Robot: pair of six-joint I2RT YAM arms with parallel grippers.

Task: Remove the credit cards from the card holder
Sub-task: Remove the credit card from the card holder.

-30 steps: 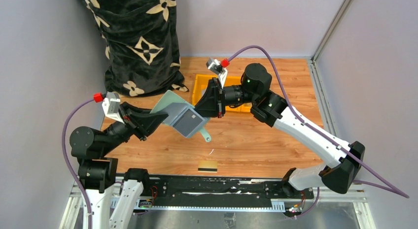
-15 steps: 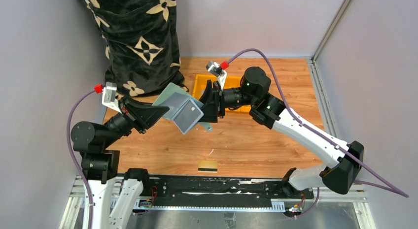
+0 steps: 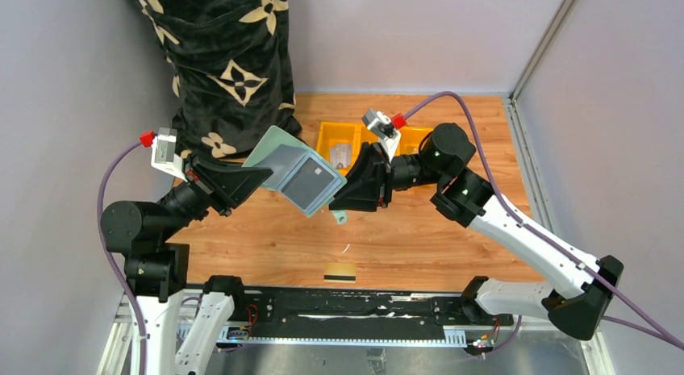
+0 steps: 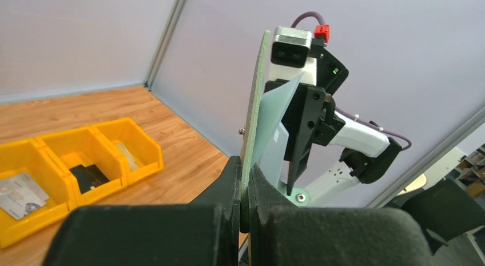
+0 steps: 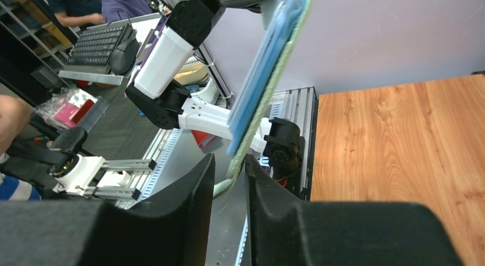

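My left gripper (image 3: 262, 178) is shut on the far edge of the open sage-green card holder (image 3: 294, 175) and holds it tilted above the table, pale blue-grey inside facing up. In the left wrist view the holder (image 4: 255, 117) stands edge-on between my fingers. My right gripper (image 3: 343, 202) is open, its jaws on either side of the holder's lower right edge by the strap with the snap stud (image 3: 339, 218). The right wrist view shows that edge (image 5: 269, 77) in the gap. A yellow-gold card with a black stripe (image 3: 339, 272) lies on the table near the front. No orange-tan card shows.
A yellow three-part bin (image 3: 355, 143) with cards in it stands behind the right gripper, also in the left wrist view (image 4: 68, 157). A black flower-patterned cloth bag (image 3: 226, 60) stands at the back left. Grey walls close in both sides.
My right arm has pulled back a little to the right, and its gripper has moved from the holder's upper right edge to its lower right edge. My left arm has shifted the holder slightly.
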